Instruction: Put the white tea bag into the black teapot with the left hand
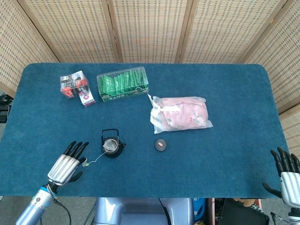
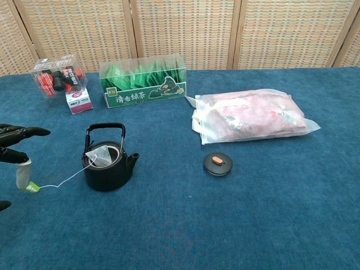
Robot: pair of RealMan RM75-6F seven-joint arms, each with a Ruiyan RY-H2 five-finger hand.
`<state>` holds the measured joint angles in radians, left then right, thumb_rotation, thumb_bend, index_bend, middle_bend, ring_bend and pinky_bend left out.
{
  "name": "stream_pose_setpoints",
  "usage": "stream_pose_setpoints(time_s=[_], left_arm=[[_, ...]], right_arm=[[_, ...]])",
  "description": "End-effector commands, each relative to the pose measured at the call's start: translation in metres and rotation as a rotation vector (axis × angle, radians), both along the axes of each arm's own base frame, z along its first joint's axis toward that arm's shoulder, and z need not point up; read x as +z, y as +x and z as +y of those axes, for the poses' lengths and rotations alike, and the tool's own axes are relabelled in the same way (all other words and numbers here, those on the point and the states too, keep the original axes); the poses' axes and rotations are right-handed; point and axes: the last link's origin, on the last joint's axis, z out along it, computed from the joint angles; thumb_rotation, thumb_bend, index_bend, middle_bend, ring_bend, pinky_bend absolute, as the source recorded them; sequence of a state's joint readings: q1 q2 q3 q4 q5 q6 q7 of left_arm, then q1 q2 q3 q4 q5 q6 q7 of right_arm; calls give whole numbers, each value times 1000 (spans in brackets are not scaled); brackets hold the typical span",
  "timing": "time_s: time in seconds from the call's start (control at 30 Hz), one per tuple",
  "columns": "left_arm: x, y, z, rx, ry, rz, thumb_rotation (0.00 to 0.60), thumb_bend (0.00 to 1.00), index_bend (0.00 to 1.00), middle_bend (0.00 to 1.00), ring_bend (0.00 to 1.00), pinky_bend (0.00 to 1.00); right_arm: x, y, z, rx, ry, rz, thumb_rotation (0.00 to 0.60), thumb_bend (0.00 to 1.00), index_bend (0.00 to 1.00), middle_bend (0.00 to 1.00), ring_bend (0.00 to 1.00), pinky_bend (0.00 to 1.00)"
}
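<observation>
Black teapot (image 2: 108,165) w/ white tea bag (image 2: 102,154) inside sits near tabletop's (image 1: 225,93) front-left edge, left hand (image 1: 68,161) just left of it, fingers spread, paper tag (image 2: 25,179) & string hanging off fingertips.

The tea bag (image 2: 102,156) sits in the teapot (image 2: 108,164), its lid (image 2: 217,163) well right of it.

Tea bag (image 1: 109,146) inside black teapot (image 1: 112,145)
</observation>
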<state>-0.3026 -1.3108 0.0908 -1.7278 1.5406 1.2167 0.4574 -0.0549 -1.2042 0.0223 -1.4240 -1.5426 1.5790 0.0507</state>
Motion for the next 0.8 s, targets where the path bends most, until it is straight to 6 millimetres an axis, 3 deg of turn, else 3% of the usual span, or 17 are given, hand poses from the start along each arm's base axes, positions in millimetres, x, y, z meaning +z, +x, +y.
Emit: stream_pose_setpoints(time_s=[0.03, 0.2, 0.27, 0.5, 0.63, 0.67, 0.8], left_arm=[[0, 0, 0, 1, -3, -5, 600, 321, 195, 0, 0, 0], [0, -1, 0, 7, -11, -8, 600, 321, 24, 0, 0, 0], [0, -1, -1, 8, -13, -9, 600, 321, 0, 0, 0, 0], [1, 1, 5, -11, 13, -11, 600, 321, 64, 6, 0, 0], [4, 5, 12, -44, 49, -1, 600, 336, 111, 111, 51, 5], [7, 11, 17, -78, 68, 9, 600, 337, 115, 154, 109, 46], [9, 18, 22, -102, 74, 24, 600, 349, 129, 426, 384, 375]], right_arm=[[0, 0, 0, 1, -1, -1, 600, 101, 29, 64, 0, 0], [0, 0, 0, 0, 0, -1, 600, 101, 29, 66, 0, 0], [0, -1, 0, -2, 0, 0, 600, 101, 29, 66, 0, 0], [0, 0, 0, 0, 2, 0, 600, 100, 28, 66, 0, 0], [0, -1, 0, 0, 1, 0, 600, 101, 29, 66, 0, 0], [0, 0, 0, 0, 3, -1, 600, 101, 29, 66, 0, 0], [-1, -1, 0, -2, 2, -1, 600, 100, 29, 66, 0, 0]])
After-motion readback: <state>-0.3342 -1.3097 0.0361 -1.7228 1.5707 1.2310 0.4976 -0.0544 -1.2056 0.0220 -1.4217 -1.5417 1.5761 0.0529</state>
